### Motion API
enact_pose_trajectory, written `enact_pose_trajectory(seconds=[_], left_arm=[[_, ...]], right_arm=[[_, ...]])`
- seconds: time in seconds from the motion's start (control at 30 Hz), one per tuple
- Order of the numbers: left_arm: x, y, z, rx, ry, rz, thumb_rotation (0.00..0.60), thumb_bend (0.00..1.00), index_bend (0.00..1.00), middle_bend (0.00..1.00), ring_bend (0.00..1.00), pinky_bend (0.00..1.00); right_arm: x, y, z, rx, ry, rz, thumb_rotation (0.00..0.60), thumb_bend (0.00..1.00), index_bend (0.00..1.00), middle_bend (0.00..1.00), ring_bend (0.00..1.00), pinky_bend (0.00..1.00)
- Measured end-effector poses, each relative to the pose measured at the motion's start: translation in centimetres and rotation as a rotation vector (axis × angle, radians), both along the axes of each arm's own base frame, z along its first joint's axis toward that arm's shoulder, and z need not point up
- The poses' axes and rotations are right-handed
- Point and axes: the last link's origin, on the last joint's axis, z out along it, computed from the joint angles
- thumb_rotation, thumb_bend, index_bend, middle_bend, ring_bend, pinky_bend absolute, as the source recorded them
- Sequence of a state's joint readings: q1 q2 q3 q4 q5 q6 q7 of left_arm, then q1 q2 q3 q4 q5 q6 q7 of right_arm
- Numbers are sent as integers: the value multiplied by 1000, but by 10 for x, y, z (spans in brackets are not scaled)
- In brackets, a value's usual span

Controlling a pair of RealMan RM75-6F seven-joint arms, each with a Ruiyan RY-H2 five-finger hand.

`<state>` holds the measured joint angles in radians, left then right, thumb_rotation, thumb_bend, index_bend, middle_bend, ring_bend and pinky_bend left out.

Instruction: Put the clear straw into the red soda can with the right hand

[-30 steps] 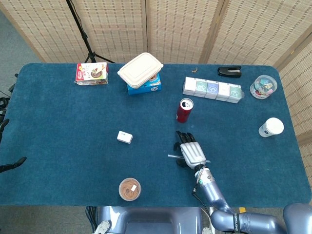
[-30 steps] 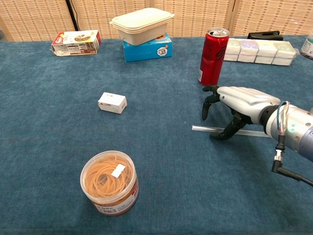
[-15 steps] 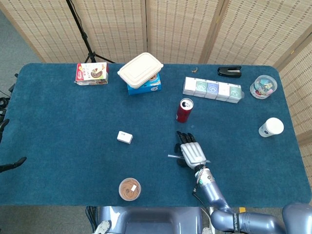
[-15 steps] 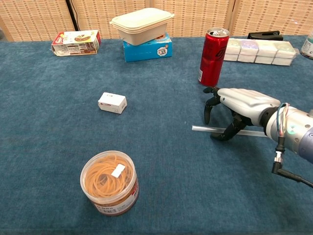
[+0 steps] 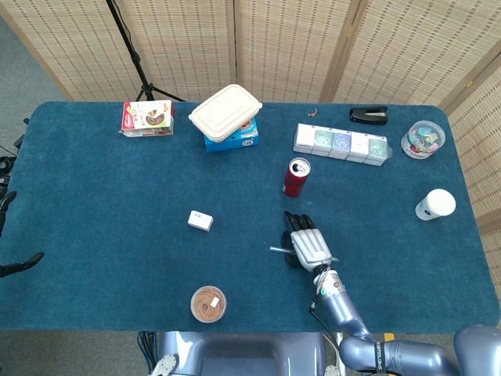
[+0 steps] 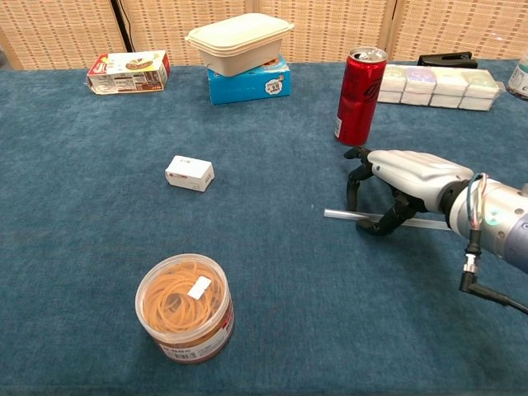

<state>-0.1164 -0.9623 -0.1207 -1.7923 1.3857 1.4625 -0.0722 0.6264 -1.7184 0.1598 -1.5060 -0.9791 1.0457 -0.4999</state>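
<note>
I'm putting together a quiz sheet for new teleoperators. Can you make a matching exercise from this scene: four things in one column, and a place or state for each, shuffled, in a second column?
Things:
1. clear straw
2. red soda can
3. cream food container
4. tub of rubber bands

Places or states:
A. stacked on the blue box
B. lying flat on the cloth under the right robot hand
C. standing upright, top open
D. nearest the robot's edge of the table, left of the hand

Pairs: 1-B, 2-C, 3-A, 4-D
</note>
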Motion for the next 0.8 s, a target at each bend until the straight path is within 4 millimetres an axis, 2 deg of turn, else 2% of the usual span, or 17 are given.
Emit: enact_pose_trajectory(seconds=[0.43, 0.8], left_arm=[[-1, 0, 1, 0, -5, 1, 600, 0, 0, 0, 0, 66], [0, 0, -1, -7, -4, -2, 600, 0, 0, 0, 0, 66]], right_arm=[[1, 0, -2, -4, 1, 8, 600, 443, 521, 0, 0, 0], [4, 5, 8, -24, -41, 28, 600, 443, 531, 0, 0, 0]])
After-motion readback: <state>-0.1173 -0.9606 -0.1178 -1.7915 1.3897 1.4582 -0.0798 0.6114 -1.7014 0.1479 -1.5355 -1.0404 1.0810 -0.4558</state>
